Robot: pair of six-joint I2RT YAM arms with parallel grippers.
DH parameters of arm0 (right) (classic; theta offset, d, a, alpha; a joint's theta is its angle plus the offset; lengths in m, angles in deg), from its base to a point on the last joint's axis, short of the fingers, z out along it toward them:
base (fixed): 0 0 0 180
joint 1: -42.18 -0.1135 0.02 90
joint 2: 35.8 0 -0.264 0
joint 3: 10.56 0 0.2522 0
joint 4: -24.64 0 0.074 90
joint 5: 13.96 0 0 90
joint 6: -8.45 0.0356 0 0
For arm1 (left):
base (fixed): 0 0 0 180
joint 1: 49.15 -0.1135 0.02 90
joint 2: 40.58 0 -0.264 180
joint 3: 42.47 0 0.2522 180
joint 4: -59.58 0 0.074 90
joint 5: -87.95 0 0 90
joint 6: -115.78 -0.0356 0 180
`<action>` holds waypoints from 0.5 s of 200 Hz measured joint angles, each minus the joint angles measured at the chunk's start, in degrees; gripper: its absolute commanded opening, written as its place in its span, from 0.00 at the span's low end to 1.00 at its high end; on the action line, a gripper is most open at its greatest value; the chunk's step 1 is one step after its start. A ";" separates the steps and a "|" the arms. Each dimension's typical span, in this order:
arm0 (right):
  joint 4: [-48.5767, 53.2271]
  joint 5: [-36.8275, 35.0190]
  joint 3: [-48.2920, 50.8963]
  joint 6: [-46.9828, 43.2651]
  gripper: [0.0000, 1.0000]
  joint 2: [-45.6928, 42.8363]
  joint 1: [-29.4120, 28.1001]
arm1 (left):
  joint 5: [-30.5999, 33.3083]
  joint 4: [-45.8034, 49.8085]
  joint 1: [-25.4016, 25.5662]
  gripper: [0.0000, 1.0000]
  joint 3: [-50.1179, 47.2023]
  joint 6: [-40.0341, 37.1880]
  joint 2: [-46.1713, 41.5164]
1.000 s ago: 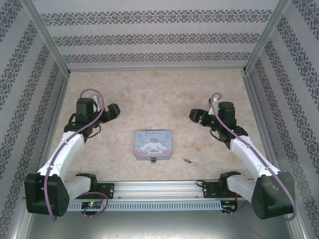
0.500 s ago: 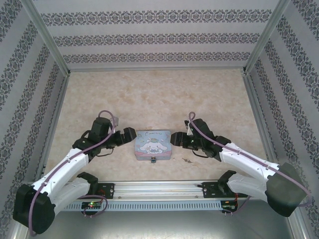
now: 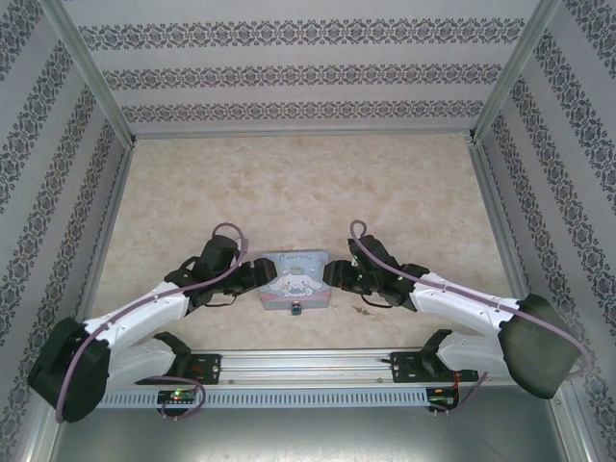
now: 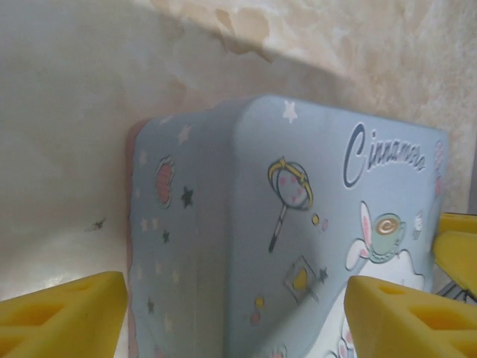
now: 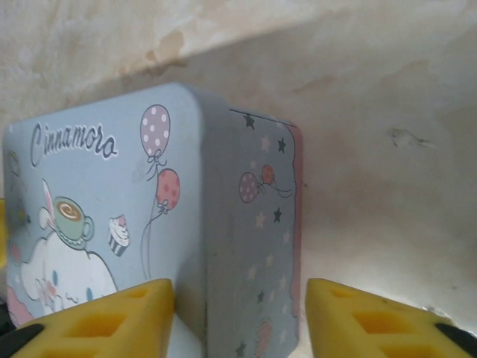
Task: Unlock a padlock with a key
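- Pastel blue tin (image 3: 296,277) sits on the counter (image 3: 289,183) with its lid shut, so its contents are hidden.
- Padlock (image 3: 295,309), tiny and dark, is at the middle of the tin's near wall.
- Key (image 3: 362,311) lies on the counter, near the tin's near right corner and apart from it.
- Left claw (image 3: 258,276) has its jaws parted, with yellow fingers (image 4: 63,313) straddling the tin's left edge; contact is unclear.
- Right claw (image 3: 333,274) also has its jaws parted, with fingers (image 5: 373,317) astride the right wall; a grip cannot be told.

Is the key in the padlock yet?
No, the key lies on the table right of the tin, apart from the padlock on its near edge.
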 measured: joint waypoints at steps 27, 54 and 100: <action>-1.49 -0.04 -2.16 0.48 0.34 3.08 0.48 | -0.68 -3.76 0.61 0.64 2.49 0.42 6.08; -2.21 -0.15 -4.11 0.44 0.30 5.77 3.98 | 0.37 -5.29 0.59 0.65 6.86 0.33 12.13; -3.30 0.28 -9.33 -0.15 0.28 12.17 11.04 | 2.75 -5.27 -0.39 0.72 18.80 -2.01 24.61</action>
